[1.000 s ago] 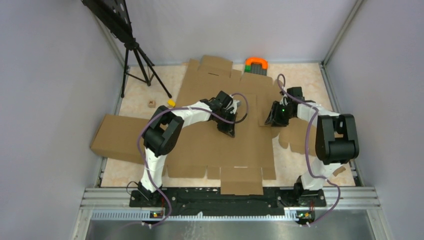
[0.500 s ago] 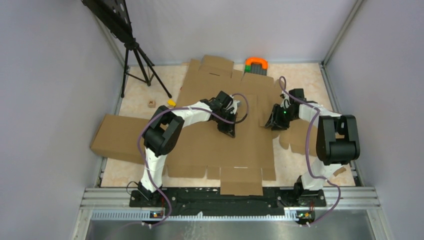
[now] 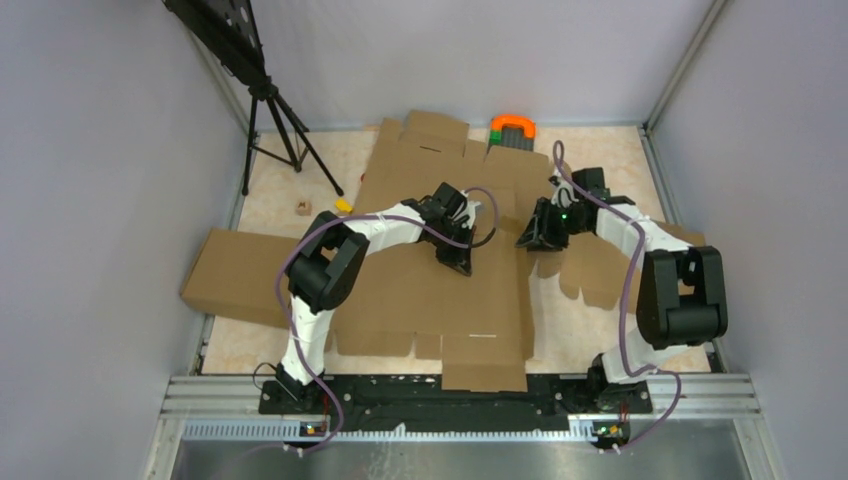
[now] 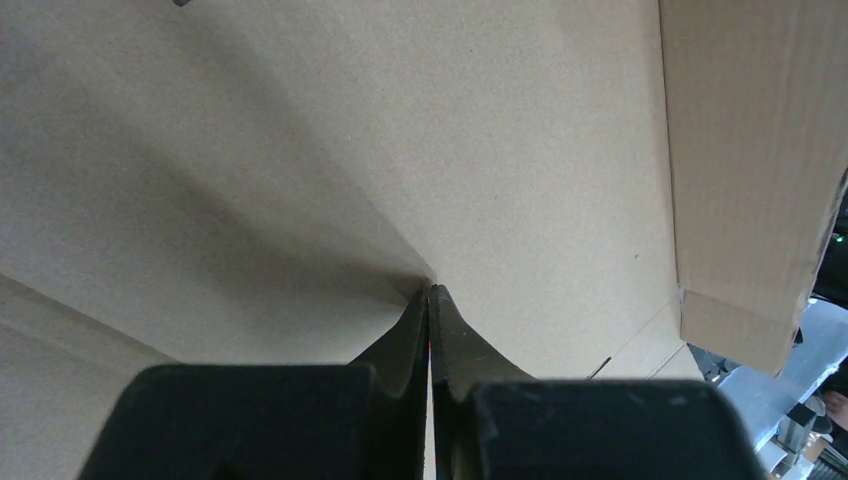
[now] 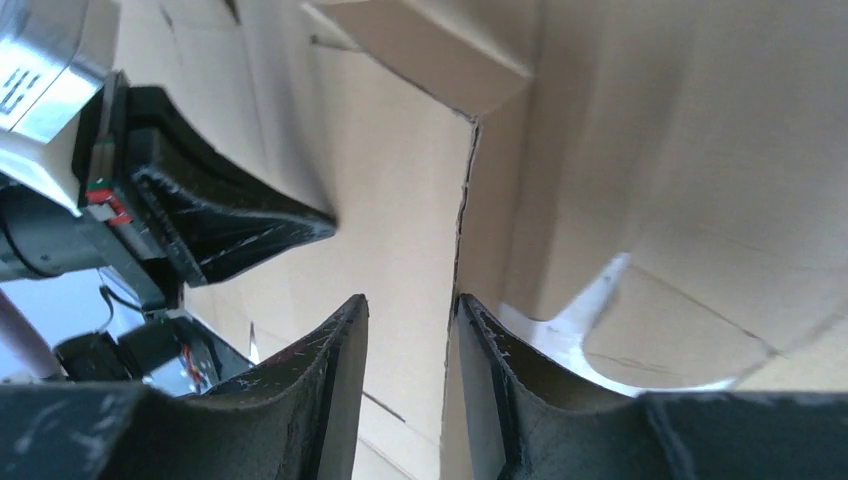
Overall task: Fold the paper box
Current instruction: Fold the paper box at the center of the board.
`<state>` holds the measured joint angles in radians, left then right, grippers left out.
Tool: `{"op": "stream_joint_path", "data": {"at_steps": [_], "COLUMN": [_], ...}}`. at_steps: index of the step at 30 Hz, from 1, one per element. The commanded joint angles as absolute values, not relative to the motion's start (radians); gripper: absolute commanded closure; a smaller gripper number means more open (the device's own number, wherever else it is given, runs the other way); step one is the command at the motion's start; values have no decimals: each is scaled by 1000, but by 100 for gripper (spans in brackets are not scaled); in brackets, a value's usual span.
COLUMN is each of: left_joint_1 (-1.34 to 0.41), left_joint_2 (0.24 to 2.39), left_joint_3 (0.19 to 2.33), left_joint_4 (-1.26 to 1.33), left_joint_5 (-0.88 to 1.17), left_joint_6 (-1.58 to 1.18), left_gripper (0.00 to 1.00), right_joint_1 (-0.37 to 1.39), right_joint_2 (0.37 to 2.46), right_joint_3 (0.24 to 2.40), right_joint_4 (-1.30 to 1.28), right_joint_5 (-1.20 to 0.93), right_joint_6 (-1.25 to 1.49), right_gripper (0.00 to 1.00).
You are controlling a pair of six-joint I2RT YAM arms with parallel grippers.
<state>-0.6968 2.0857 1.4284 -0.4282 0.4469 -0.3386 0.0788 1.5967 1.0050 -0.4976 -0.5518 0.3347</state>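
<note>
The paper box (image 3: 420, 290) is a big brown die-cut sheet lying flat mid-table. Its right-hand panel (image 3: 525, 290) is tipped up along a crease. My left gripper (image 3: 457, 262) is shut with nothing in it, tips pressed down on the sheet's middle (image 4: 430, 291); the raised panel (image 4: 750, 150) stands to its right. My right gripper (image 3: 530, 238) is open at that panel's far end. In the right wrist view its jaws (image 5: 408, 312) stand apart. The panel's cut edge (image 5: 462, 200) runs along the inner face of the right finger (image 5: 490, 350). The left gripper's fingers (image 5: 230, 220) show beyond.
A smaller plain cardboard slab (image 3: 235, 275) lies at the left under the sheet's edge. A black tripod (image 3: 275, 120) stands back left, with a small yellow piece (image 3: 343, 205) and a brown cube (image 3: 303, 208) near it. An orange-and-green object (image 3: 512, 128) sits at the back. A cardboard scrap (image 3: 682, 340) lies by the right arm.
My right gripper has moved left and slightly back, and the sheet's right panel has tipped up further with it. The left gripper has stayed pressed in place.
</note>
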Motion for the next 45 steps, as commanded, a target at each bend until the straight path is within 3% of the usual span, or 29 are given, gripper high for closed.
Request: {"op": "stream_joint_path", "data": {"at_steps": [1,19,28,38,45], "left_joint_1": [-722,-723,-723,-723,-738], "left_joint_2": [2145,2138,2134,2124,2004], "left_joint_3": [1409,1404,1394,1381,1347], "left_joint_4": [-425,-417,-399,-371,-389], "left_joint_5": [403,387,379,398,342], "left_joint_6": [-319,-316,-318,-324,-331], "left_gripper": [100,100,100,100,100], "right_joint_1": [153,207,226,280,283], "right_joint_2": [1562,1531,1378,1402,1432], "right_joint_3": [1048,999,878,839,871], "right_joint_4": [-537,-572,-491,-487,-542], "right_joint_5": [-610,-417,-438,-393,-317], "right_joint_6": [341,327,384,369,336], "right_gripper": [62,65,65,66,75]}}
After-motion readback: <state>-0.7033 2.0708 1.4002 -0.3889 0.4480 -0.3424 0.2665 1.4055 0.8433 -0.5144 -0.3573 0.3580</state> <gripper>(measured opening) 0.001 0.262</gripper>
